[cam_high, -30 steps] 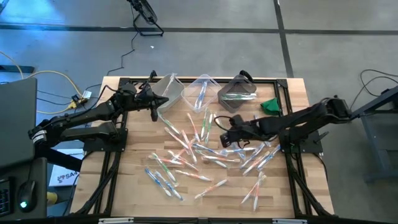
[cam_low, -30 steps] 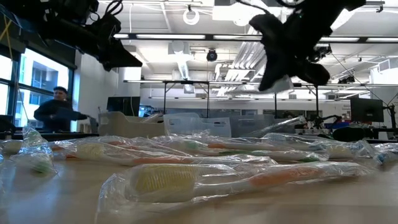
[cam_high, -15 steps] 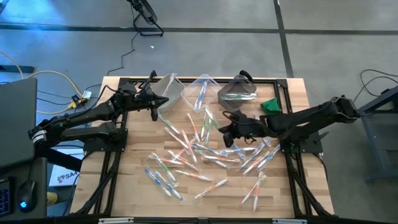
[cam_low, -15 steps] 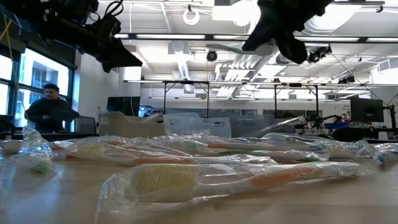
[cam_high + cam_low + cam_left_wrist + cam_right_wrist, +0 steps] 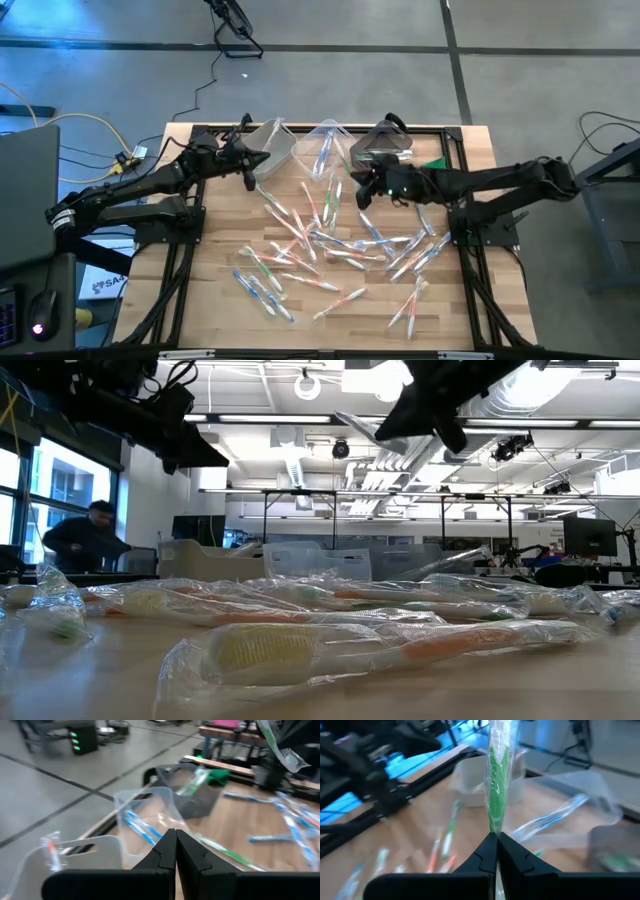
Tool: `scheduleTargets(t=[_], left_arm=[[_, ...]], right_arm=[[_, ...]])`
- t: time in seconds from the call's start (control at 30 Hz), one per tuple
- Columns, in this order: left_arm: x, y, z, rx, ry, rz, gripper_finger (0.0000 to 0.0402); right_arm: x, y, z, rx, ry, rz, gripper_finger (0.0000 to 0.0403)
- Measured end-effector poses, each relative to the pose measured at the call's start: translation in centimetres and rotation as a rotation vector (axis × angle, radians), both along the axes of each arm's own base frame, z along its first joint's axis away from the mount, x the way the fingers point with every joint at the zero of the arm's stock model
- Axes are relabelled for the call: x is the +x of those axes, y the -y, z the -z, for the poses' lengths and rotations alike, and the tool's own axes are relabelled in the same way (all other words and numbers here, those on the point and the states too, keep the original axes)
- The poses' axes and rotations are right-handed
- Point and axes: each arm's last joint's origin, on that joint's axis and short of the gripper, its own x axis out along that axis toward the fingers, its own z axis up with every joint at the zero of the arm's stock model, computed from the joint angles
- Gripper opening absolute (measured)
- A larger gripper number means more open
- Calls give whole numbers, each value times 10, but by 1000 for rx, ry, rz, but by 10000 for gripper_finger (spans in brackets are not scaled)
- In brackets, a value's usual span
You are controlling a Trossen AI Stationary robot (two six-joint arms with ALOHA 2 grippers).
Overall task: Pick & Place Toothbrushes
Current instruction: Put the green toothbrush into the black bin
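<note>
Green toothbrush (image 5: 496,785) clamped in right end effector (image 5: 496,840); left end effector (image 5: 175,842) clenched empty beside bins (image 5: 300,145).

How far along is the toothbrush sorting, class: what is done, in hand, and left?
Done: a few toothbrushes lie in the bins, blue ones in the middle clear bin, a green one in the dark bin. In hand: the right claw, shut on a green-handled toothbrush, near the dark bin. The left claw waits shut by the left bin. Left: most wrapped toothbrushes remain scattered on the table.

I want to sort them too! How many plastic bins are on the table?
3, in a row along the table's far edge: a clear bin on the left, a clear bin in the middle, a dark bin on the right.
</note>
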Motion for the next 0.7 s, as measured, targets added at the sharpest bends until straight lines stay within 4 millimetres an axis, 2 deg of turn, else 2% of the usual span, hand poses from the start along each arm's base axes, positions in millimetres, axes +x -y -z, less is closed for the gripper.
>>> scheduleTargets(t=[0.2, 0.33, 0.5, 0.7], left_arm=[[-1, -4, -6, 60, 44, -143, 0], [-2, -5, -11, 138, 44, -173, 0], [-2, -5, -11, 168, 35, -168, 0], [-2, -5, -7, 149, -1, -166, 0]], right_arm=[[-6, 39, 1, -13, -28, 46, 3], [-11, 59, 1, 13, -26, 71, 3], [-17, 72, 4, 21, -60, 144, 2], [-29, 78, 16, 57, -179, 301, 2]])
